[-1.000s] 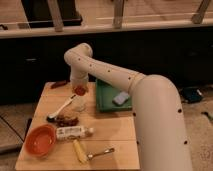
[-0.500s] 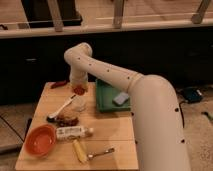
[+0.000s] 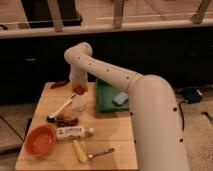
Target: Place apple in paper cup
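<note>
The white arm (image 3: 117, 77) is the largest thing here. It goes over the wooden bench (image 3: 107, 131) and bends down at the far side. On the bench, the green tray (image 3: 106, 100) lies at 3 o'clock from the paper cup (image 3: 78, 104), just beside it. The orange bowl (image 3: 40, 141) stands at 7 o'clock from the cup, well apart, and the white bottle (image 3: 74, 132) lies at 6 o'clock.

The end effector (image 3: 78, 86) hangs right over the cup, at its 12 o'clock in this view. The apple (image 3: 80, 90) shows at its tip, above the rim of the cup and not inside it. I cannot tell if the end effector is clamped on the apple or apart.

I judge that the step in hand is the release over the cup; the carrying looks finished. The next move calls for a centred drop, because the apple is about as wide as the cup. The cup is light and may tip if the apple hits the rim.
</note>
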